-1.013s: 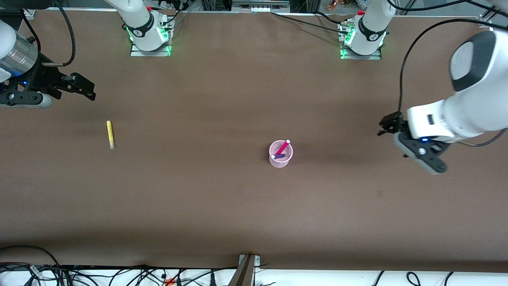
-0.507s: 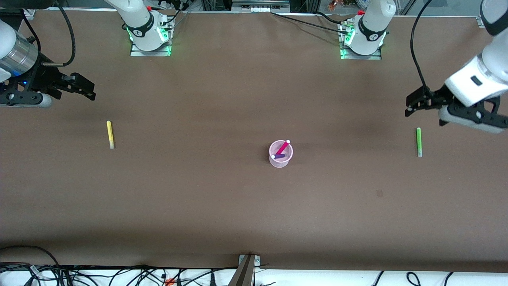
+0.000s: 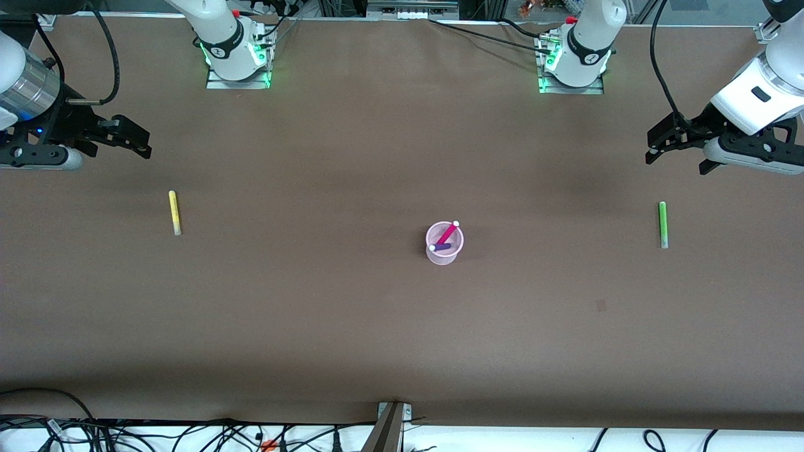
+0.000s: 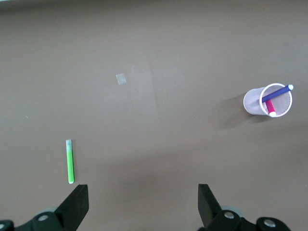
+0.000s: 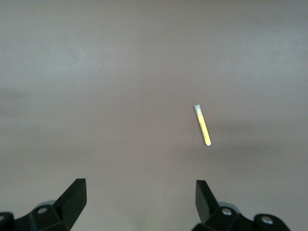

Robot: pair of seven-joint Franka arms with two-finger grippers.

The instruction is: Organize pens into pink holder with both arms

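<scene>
Both tools, left (image 3: 656,145) and right (image 3: 139,141), hung spread wide over the counter (image 3: 352,326), green pen (image 3: 662,224) lying lengthwise toward the camera.

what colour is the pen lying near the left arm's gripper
Green, with a pale end; the left wrist view shows it best.

Two white arms with glossy rounded shells are being shown, each rising from a white base (image 3: 237,47) ringed by a black band carrying a small mark. Green light is being cast at both bases onto metal mounting plates, and a small red part is being seen beside each. Black cables are being looped along the links. A ribbed silver cylinder is being carried at the right arm's wrist. The right claw (image 3: 129,139) and the left claw (image 3: 666,141) are being shown as black, angular, with wedge-shaped fingers (image 4: 77,204) and round screws near their roots.
</scene>
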